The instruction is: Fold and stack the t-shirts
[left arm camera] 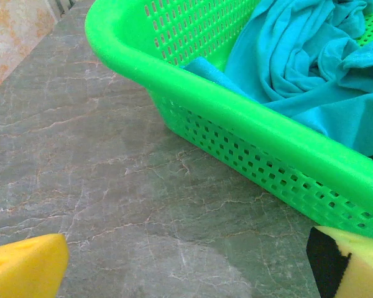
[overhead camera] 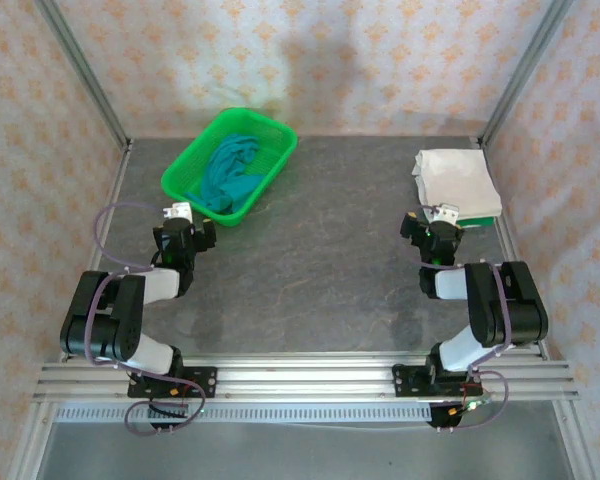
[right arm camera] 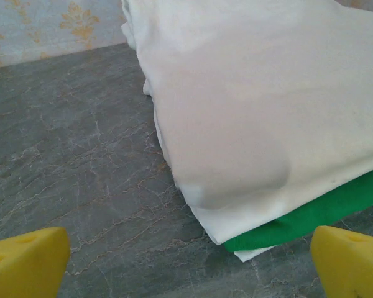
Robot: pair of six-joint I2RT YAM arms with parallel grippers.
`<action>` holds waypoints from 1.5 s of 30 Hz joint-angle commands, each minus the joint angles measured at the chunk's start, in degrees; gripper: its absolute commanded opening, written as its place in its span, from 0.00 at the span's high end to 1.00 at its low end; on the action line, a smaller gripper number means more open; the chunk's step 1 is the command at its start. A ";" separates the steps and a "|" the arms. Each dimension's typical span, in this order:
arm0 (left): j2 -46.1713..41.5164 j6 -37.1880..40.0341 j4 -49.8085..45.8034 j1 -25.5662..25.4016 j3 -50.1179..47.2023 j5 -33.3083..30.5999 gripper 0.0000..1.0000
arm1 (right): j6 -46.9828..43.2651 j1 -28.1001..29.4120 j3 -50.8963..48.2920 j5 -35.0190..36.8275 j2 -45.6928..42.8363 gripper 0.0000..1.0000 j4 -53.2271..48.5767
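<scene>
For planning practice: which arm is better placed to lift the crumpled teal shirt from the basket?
Probably left: the left gripper, open, sits beside the green basket holding the teal shirt; the right gripper faces the folded stack.

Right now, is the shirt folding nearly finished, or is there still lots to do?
Done: folded white shirts sit stacked at the far right, with a green shirt near the bottom of the pile. In hand: nothing; the left end effector and right end effector are both open and empty. Left: the teal shirt lies crumpled in the basket, not yet folded or stacked.
</scene>
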 commanded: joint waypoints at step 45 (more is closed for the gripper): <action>-29.05 -0.08 -34.74 -8.21 9.88 6.08 0.00 | -7.23 9.69 7.12 -14.54 -25.64 0.00 -27.30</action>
